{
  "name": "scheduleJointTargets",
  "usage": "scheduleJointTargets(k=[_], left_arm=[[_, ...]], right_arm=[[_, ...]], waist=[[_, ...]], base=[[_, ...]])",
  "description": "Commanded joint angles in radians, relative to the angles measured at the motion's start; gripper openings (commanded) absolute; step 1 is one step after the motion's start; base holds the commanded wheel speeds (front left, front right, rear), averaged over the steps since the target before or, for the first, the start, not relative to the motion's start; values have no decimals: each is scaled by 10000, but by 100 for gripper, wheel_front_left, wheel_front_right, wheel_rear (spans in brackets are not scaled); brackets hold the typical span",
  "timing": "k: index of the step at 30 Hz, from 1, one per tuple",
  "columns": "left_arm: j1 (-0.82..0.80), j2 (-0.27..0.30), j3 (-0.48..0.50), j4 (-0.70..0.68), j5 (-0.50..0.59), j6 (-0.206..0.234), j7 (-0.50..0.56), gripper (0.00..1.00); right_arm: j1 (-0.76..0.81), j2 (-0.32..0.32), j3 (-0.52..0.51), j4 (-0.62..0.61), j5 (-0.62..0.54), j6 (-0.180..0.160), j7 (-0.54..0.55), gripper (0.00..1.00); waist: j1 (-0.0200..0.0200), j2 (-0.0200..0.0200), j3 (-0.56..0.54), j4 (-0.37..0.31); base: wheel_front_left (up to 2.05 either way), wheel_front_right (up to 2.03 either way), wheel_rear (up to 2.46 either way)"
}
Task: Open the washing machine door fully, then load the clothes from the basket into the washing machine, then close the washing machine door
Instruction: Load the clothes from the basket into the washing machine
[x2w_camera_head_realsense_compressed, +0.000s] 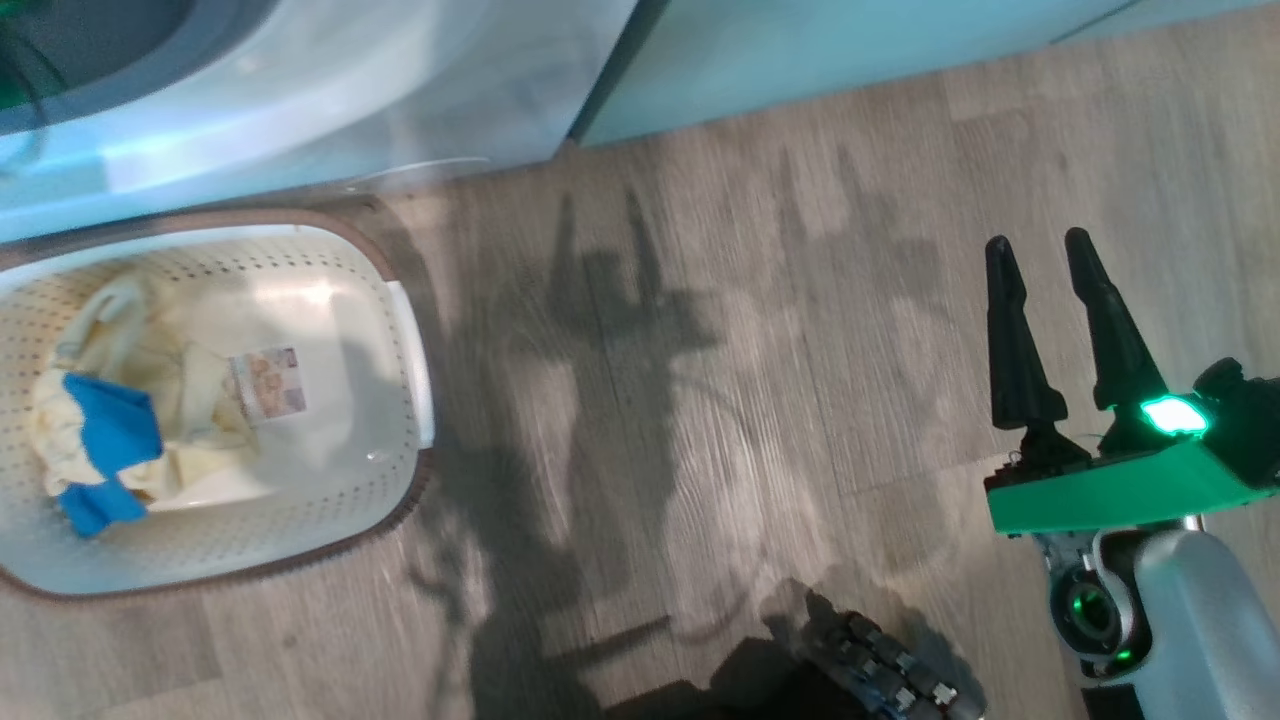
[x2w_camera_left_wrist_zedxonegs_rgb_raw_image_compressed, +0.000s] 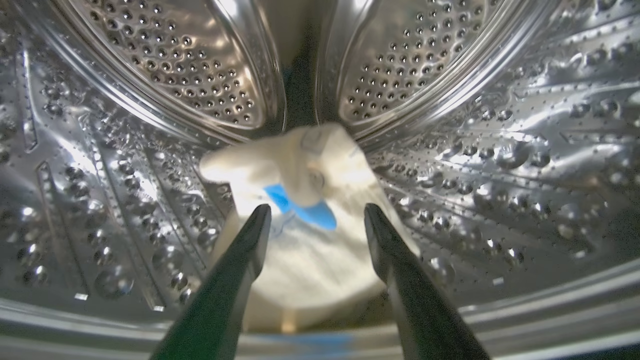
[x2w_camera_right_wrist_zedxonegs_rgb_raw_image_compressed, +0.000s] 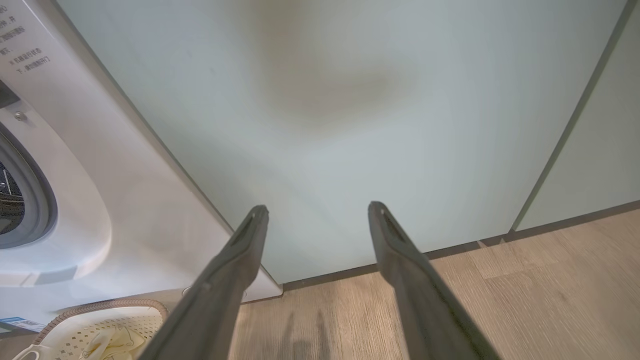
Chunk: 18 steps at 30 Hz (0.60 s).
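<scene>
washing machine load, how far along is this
Done: one pale garment with a blue patch is in the steel drum. In hand: the left hand sits inside the drum, open, fingers apart in front of that garment, gripping nothing. Left: more clothes lie in the basket by the washing machine, and the door needs closing afterwards. The right hand hangs open over the floor.

Pale yellow clothes with blue patches sit in a cream, dot-perforated, brown-rimmed basket.
</scene>
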<state>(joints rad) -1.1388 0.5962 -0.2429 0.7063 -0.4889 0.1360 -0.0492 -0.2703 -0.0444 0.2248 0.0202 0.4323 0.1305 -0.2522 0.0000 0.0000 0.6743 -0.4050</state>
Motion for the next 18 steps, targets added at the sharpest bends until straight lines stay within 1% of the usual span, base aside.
scheduleJointTargets(k=[1, 6, 10, 18], left_arm=[[61, 398, 324, -383, -60, 72, -139, 100], [1339, 40, 474, -1542, -247, 503, -780, 100], [2517, -91, 643, -2958, -287, 1068, -1143, 100], [5366, -236, 914, -6220, -243, 2287, -1370, 100]], right_arm=[[229, -58, 75, -252, -106, 2, -95, 100], [335, -58, -112, -249, -335, 2, -95, 100], [412, -58, -217, -225, -523, 2, -95, 100], [636, -58, -409, -190, -953, 2, -95, 100]], waist=[[0, 0, -145, 130], [0, 0, -516, 419], [0, 0, -806, 639], [0, 0, -1483, 1111]], base=[[0, 0, 0], [0, 0, 0], [0, 0, 0], [0, 0, 0]])
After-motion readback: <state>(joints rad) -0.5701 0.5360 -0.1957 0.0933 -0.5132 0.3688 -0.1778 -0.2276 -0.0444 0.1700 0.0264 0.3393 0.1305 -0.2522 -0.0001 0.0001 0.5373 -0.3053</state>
